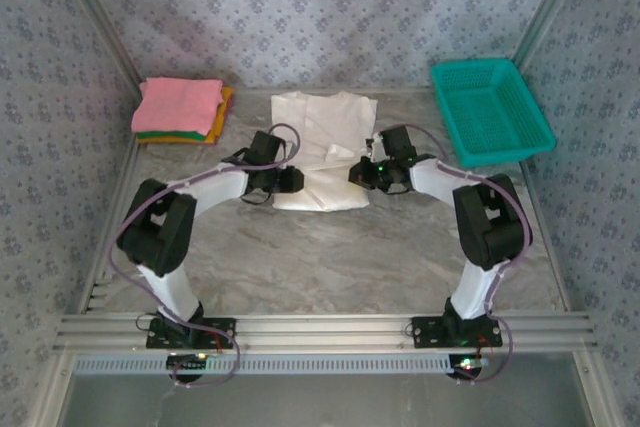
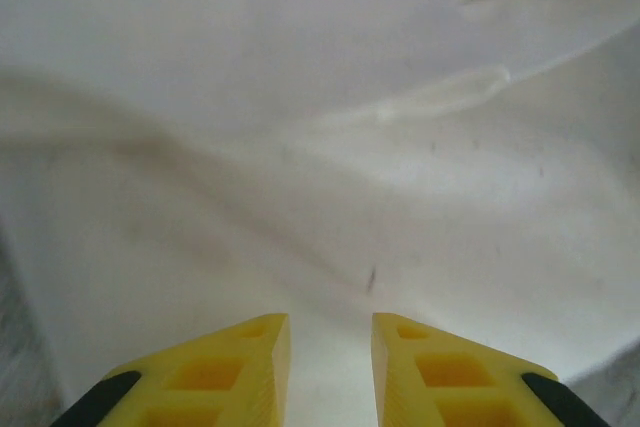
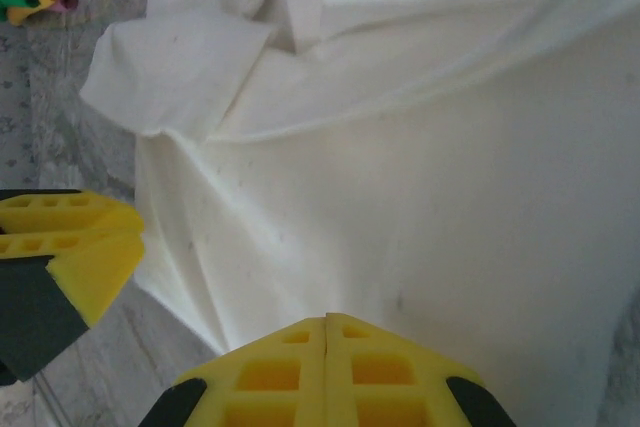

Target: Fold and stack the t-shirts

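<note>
Lying flat on the table [image 1: 330,257], the white shirt [image 1: 322,147] is about mid-width and toward the far side, collar end pointing away from the arms. It's pretty rumpled, with a flap of cloth folded in over the body on its right side.

Down at the shirt's left edge is the left gripper [image 2: 330,332]. Its yellow fingers are a little apart, just a narrow gap with white cloth showing through it, and honestly I can't tell if it's pinching any of it.

At the opposite edge, the right gripper [image 3: 327,325] has its fingers pressed fully together, tips over the cloth. I can't see whether any fabric is caught between them. From the right wrist view, the other gripper's fingers sit low over bare table, just beside the shirt's edge.

Further out, the stack [image 1: 180,107] of folded shirts, pink on top with green and orange under it, sits in the far left corner, well apart from the white one. The teal basket [image 1: 470,64] is over in the far right corner
</note>
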`<act>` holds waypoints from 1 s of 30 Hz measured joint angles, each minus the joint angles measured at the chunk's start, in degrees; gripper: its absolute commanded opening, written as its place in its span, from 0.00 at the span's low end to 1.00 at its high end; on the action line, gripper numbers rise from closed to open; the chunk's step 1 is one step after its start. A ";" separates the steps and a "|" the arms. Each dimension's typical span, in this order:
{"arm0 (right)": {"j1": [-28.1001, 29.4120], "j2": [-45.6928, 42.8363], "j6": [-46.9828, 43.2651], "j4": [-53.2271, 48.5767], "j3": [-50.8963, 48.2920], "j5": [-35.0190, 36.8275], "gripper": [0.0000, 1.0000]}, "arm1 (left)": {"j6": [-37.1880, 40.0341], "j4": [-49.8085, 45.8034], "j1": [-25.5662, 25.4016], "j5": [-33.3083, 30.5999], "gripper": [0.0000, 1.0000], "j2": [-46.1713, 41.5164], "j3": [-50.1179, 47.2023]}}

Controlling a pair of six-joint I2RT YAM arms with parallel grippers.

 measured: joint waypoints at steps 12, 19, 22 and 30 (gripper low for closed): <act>-2.25 17.42 -1.16 1.81 22.29 2.78 0.00 | 5.79 -0.83 4.87 -1.73 0.29 23.32 30.29; -4.57 20.68 -2.45 -2.12 32.02 3.28 0.00 | 9.33 -8.35 7.61 -4.66 0.38 27.47 48.72; -4.11 14.82 -2.21 -2.62 26.60 3.10 0.19 | 7.89 -5.29 6.84 -5.49 0.47 17.44 36.83; -2.34 -6.36 0.09 -0.98 -2.14 -0.02 0.50 | -0.28 6.38 5.60 -4.57 0.52 -9.27 -8.35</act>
